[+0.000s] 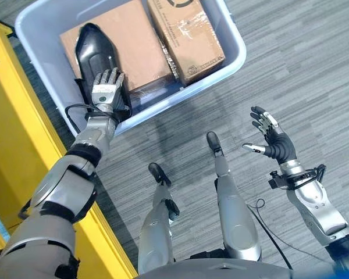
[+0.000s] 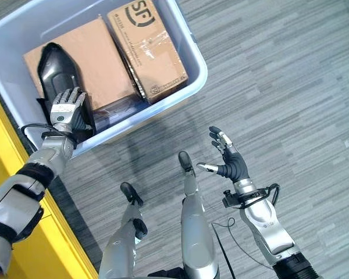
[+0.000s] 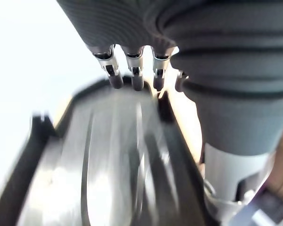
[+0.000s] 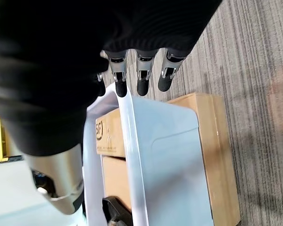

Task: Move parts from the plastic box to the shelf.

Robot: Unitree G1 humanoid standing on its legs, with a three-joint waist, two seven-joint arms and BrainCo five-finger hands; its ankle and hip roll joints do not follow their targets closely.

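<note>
A pale blue plastic box (image 1: 237,49) stands on a carton at the top of the eye views. In it a glossy black moulded part (image 1: 92,47) lies along the left side, partly on a flat cardboard box (image 1: 136,40). My left hand (image 1: 106,90) reaches over the box's near rim with its fingers (image 3: 134,77) straight, resting on or just above the near end of the black part (image 3: 113,155). My right hand (image 1: 277,143) hangs open over the carpet to the right, apart from the box, with nothing in it. Its fingers (image 4: 142,79) point toward the box (image 4: 170,160).
A second, taped cardboard box (image 1: 186,35) fills the right side of the plastic box. A yellow shelf frame (image 1: 17,133) runs along the left edge, close to my left arm. Grey striped carpet (image 1: 302,75) lies to the right and in front.
</note>
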